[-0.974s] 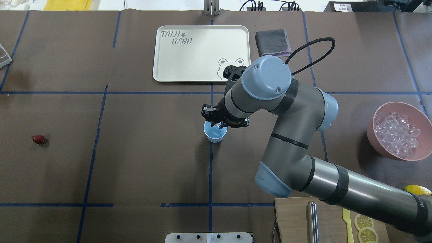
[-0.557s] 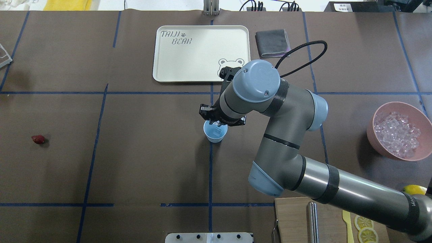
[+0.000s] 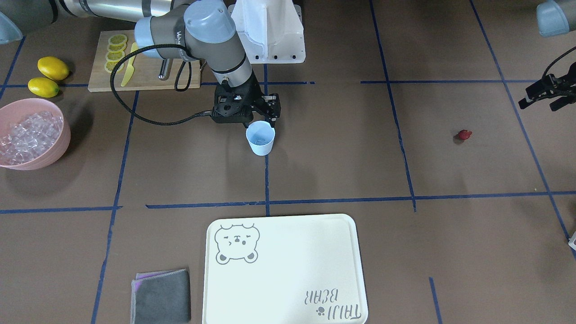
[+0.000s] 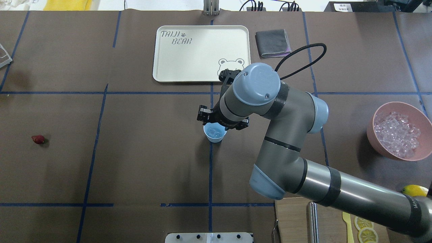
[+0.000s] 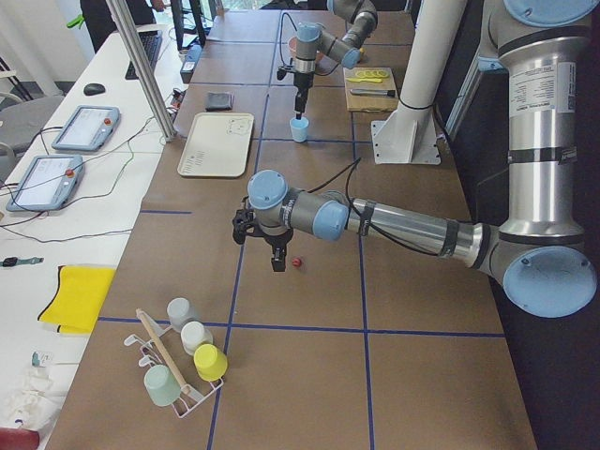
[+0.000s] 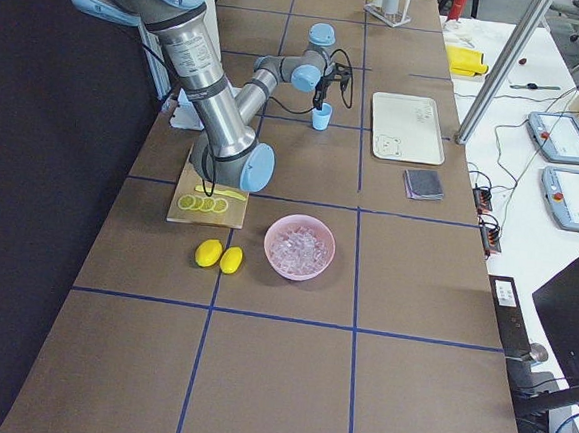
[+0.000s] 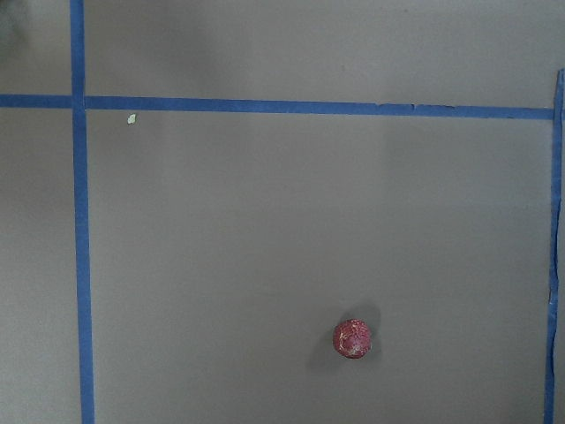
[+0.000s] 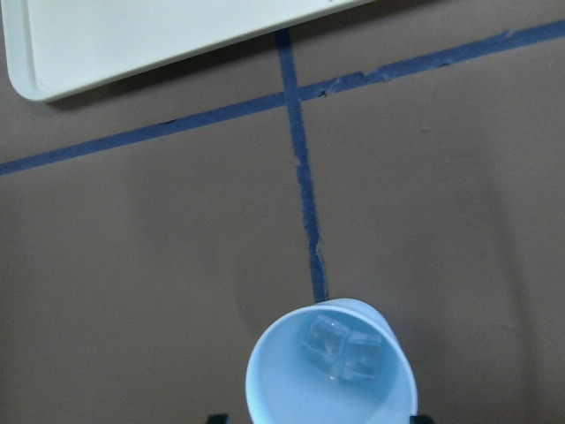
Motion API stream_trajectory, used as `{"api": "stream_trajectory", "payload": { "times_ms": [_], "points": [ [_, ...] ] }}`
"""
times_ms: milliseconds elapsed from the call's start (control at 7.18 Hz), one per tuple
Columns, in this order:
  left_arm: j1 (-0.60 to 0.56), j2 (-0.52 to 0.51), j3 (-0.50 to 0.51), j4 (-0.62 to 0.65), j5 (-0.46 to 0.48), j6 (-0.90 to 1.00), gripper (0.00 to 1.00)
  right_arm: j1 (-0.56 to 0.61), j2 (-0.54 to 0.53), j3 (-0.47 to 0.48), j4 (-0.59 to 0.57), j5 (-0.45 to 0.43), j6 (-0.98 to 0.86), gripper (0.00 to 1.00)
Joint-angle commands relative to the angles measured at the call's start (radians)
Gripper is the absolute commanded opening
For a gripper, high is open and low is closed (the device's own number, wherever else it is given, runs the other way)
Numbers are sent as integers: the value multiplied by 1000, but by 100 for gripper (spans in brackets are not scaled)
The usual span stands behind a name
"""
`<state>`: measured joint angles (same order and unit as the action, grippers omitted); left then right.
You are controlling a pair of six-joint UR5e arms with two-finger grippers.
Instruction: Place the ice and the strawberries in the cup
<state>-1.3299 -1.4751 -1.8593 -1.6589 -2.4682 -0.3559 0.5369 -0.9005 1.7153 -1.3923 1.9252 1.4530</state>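
The pale-blue cup (image 4: 214, 132) (image 3: 260, 137) stands mid-table on a blue tape line. Two clear cubes of ice (image 8: 344, 352) lie in its bottom. My right gripper (image 8: 316, 419) (image 4: 220, 122) hovers just above the cup's rim, open, its tips showing on either side of the cup with nothing between them. More ice (image 4: 396, 133) fills the pink bowl (image 3: 58, 135) at the table's right. The strawberry (image 4: 38, 139) (image 7: 353, 338) lies alone on the mat at far left. My left gripper (image 3: 537, 108) hangs above and beside it, apart from it, and looks open.
A cream tray (image 4: 162, 72) lies beyond the cup, with a grey cloth (image 4: 272, 43) to its right. A cutting board (image 3: 144, 76) carries lemon slices and a yellow knife, and two lemons (image 3: 49, 74) sit beside it. A rack of cups (image 5: 183, 361) stands at the left end.
My right gripper has opened wider over the cup, which has ice in it. The strawberry has not moved.
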Motion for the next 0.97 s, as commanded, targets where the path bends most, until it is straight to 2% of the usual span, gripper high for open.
{"api": "stream_trajectory", "payload": {
  "times_ms": [0, 139, 278, 557, 696, 835],
  "points": [
    [0, 1, -6, 1, 0, -2, 100, 158, -210, 167, -4, 161, -95, 74],
    [0, 1, -9, 1, 0, -2, 100, 261, -351, 243, -4, 240, -231, 74],
    [0, 1, -9, 1, 0, -2, 100, 337, -470, 277, -4, 260, -375, 74],
    [-2, 1, -17, 2, 0, -2, 100, 463, -706, 296, 3, 249, -889, 77],
    [-2, 4, -21, 4, 0, -3, 100, 498, -750, 285, 3, 247, -1051, 97],
    [-2, 4, -24, 4, 2, -3, 100, 500, -771, 283, 19, 247, -1068, 97]
  ]
}}
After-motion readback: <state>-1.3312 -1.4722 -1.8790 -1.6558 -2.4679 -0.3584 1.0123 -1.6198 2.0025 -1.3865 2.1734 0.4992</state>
